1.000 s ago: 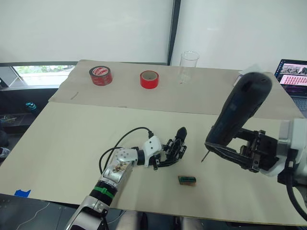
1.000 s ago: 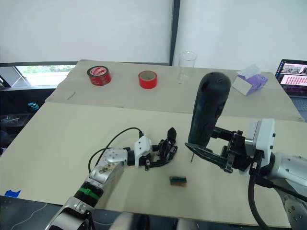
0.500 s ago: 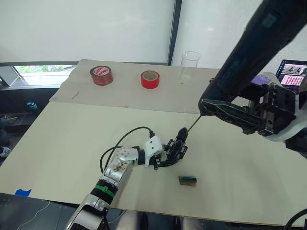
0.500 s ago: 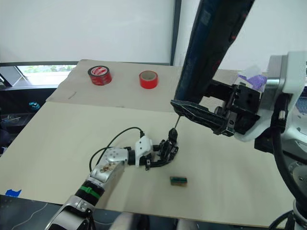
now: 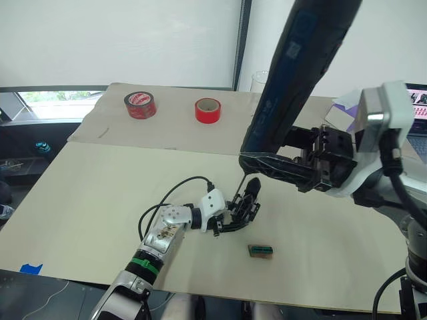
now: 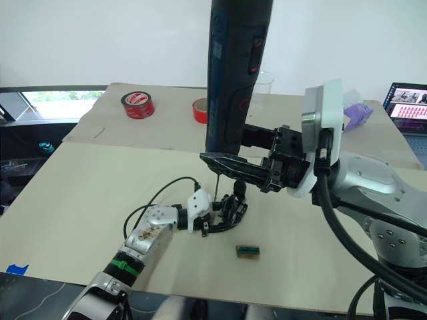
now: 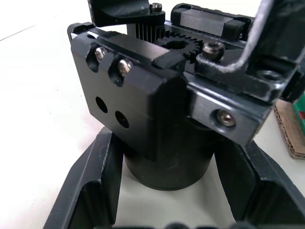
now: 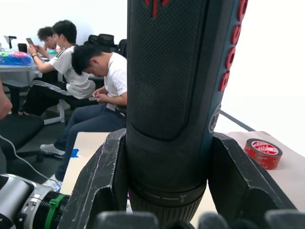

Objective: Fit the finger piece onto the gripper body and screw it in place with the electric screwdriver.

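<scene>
Beige tabletop (image 5: 87,200) spreads below me, and my right gripper (image 6: 263,175) is clamped around the electric screwdriver (image 6: 235,73), which stands nearly upright. Its thin bit hangs just above the gripper body (image 5: 241,211). My left gripper (image 7: 167,191) holds that body by its round base, fingers (image 7: 93,186) snug on either side, resting it on the table. The finger piece (image 5: 252,190) seems already seated, sticking up off the body. Best move, I reckon: keep the bit square over the screw head, come down slowly, and brace the left grip so nothing twists. Further out, a small green-and-brown block (image 5: 262,251) lies near, with two red tape rolls (image 5: 208,110) and a clear glass (image 6: 264,83) well apart at the back.
</scene>
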{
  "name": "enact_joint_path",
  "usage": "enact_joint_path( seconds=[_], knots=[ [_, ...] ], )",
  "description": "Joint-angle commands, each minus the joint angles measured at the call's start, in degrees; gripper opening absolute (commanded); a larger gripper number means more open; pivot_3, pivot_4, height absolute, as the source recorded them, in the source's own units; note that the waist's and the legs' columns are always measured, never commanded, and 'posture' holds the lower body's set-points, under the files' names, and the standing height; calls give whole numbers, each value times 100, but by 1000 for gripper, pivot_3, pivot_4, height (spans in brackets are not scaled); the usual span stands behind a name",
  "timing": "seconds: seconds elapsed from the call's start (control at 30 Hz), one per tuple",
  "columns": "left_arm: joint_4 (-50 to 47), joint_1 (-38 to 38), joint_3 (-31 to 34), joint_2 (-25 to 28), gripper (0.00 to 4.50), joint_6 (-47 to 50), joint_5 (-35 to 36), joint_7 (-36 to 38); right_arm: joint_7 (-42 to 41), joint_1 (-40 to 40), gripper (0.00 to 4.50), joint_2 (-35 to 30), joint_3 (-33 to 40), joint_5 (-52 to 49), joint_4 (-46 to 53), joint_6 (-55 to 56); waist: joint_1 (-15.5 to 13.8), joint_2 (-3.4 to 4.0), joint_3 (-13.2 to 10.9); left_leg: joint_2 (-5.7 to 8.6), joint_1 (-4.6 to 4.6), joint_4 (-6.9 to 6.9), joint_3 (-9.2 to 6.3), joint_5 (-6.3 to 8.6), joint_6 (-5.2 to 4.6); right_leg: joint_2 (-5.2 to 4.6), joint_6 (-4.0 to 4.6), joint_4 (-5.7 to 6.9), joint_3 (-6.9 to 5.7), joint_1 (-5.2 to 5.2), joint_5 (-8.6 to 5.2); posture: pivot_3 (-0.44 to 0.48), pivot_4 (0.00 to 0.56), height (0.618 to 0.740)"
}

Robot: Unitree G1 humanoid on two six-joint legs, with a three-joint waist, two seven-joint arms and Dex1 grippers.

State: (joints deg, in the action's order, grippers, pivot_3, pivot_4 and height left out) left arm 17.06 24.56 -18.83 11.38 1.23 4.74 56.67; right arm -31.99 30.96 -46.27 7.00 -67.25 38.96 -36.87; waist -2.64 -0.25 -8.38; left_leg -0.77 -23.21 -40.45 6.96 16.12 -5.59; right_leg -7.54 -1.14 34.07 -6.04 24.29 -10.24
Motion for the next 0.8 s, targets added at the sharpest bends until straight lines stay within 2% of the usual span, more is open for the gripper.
enact_joint_path(
  seconds=[0.03,0.47,0.8],
  knots=[
    [66,-125,-132,-12,2275,133,-55,-18,-111,85,1920,114,59,222,61,195,1,0,0,0,-2,0,0,0,0,0,0,0,0,2,0,0,150,740],
    [7,-133,-155,47,2275,201,-50,2,-487,-214,1920,591,-119,941,-15,238,16,0,0,0,-2,0,0,0,1,0,0,1,-4,2,0,0,150,740],
    [-24,-156,-184,53,2275,241,-36,30,-780,-482,1920,709,-61,1261,-17,269,17,0,0,0,-2,0,-1,0,1,0,0,0,-5,3,0,0,150,740]
  ],
)
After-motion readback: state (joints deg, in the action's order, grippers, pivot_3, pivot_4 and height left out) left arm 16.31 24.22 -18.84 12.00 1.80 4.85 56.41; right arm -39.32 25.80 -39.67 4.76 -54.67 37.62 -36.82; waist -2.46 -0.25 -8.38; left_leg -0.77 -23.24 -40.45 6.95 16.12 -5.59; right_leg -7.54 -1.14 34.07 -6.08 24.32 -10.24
